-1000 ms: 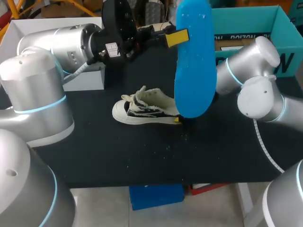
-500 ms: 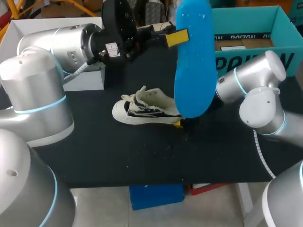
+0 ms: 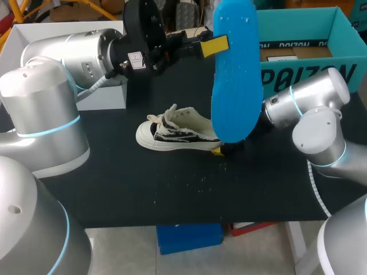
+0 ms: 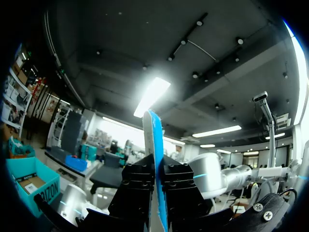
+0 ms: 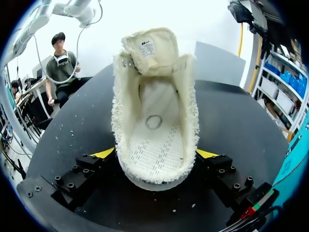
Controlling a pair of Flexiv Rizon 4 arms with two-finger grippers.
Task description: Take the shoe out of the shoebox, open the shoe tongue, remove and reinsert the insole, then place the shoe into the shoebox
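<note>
Counting your progress, you have the shoe [image 3: 178, 133] out on the bench [image 3: 172, 183], well apart from the shoebox [image 3: 338, 34], tongue [image 5: 149, 48] open, right pincer [image 5: 155, 153] clamped on its heel [image 5: 154, 180], left pincer [image 4: 158, 174] gripping the removed insole [image 3: 235, 74] above the shoe; reinserting and boxing remain.

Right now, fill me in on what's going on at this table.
The left gripper is shut on the blue insole, holding it upright in the air above the table. The right gripper clamps the heel of the shoe, which sits on the table with its tongue pulled open and no insole inside. The teal shoebox stands at the far right.
</note>
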